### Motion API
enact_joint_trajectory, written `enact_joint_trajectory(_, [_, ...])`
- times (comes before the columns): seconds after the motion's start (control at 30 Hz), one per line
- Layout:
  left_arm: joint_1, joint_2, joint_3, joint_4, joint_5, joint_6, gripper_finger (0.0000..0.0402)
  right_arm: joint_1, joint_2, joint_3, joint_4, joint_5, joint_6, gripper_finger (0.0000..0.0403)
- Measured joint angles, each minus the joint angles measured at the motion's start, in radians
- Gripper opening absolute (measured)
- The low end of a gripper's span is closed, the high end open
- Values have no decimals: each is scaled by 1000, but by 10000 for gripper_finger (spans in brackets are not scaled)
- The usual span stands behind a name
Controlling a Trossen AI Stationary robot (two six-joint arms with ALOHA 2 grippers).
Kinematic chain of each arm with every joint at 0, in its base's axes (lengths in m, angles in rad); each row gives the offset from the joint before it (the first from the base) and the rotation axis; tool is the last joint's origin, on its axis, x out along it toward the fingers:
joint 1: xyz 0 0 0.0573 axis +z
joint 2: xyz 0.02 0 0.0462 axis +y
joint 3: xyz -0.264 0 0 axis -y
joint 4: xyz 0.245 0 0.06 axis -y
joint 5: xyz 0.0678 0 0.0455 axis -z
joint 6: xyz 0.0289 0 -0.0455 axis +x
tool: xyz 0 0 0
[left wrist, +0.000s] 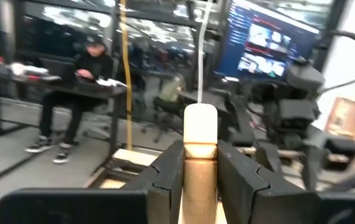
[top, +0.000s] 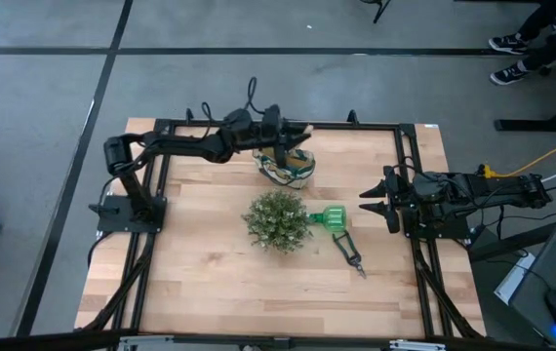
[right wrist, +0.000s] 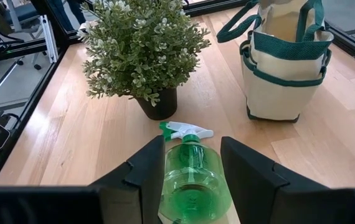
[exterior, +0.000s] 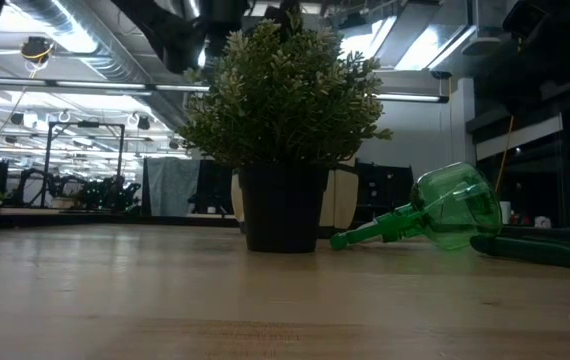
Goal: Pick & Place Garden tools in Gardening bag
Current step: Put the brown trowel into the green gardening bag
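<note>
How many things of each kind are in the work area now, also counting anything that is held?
Garden tools: 3 (clear green plastic spray bottle, dark slim pruning shears, pale wooden-handled piece, held)
Cream fabric bag with green trim: 1
Bushy green potted plant: 1
Total: 5

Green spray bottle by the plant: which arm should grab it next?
Right. The right claw is open and faces the green spray bottle, which lies on the table between its fingers' line. The left claw is shut on a wooden handle over the gardening bag.
</note>
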Motion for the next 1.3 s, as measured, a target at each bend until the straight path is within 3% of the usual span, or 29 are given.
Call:
enact_joint_trajectory(0.13, [3, 13, 0, 1, 73, 20, 73, 0, 0, 0, 0, 0, 0, 160])
enact_joint_trajectory(0.33, [7, 16, 0, -6, 176, 234, 71, 0, 0, 0, 0, 0, 0, 160])
enact_joint_trajectory(0.7, [20, 16, 0, -11, 234, 285, 71, 0, 0, 0, 0, 0, 0, 160])
enact_joint_trajectory(1.3, [99, 16, 0, -267, 257, 353, 74, 0, 0, 0, 0, 0, 0, 160])
